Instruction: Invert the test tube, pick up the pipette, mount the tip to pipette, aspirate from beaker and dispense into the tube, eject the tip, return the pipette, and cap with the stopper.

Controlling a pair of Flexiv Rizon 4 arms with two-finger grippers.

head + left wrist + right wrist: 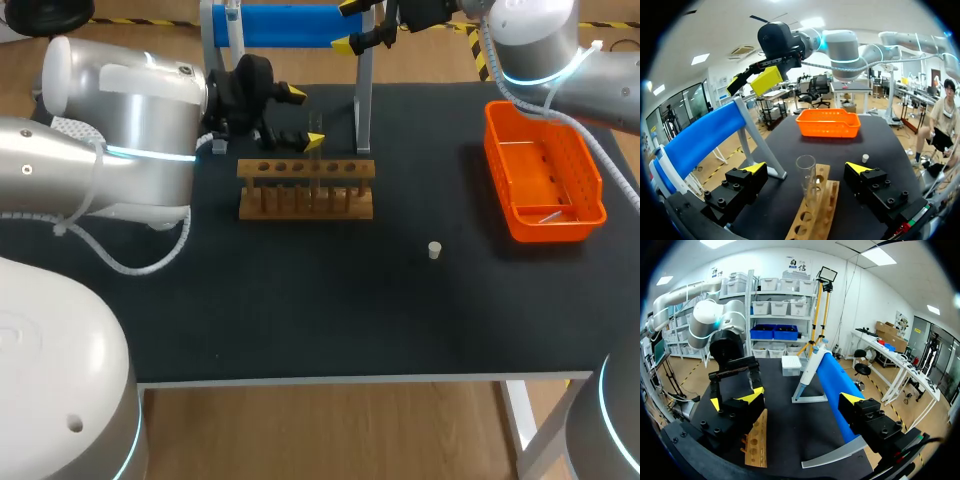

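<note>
A clear glass test tube (806,176) stands upright in the wooden rack (816,212), between the spread fingers of my left gripper (807,171), which do not touch it. From above, the left gripper (306,118) hangs just behind the rack (305,188) and the tube (316,162). The white pipette (832,380) hangs on its blue and grey stand at the table's back. My right gripper (802,400) is open beside it, seen from above at the stand's right end (348,26). A small white stopper (434,250) sits on the mat.
An orange basket (545,170) stands at the right side of the table, with small pale items in it. A white box (790,365) sits at the back left, near the pipette stand's foot. My left arm's bulky links cover the table's left part.
</note>
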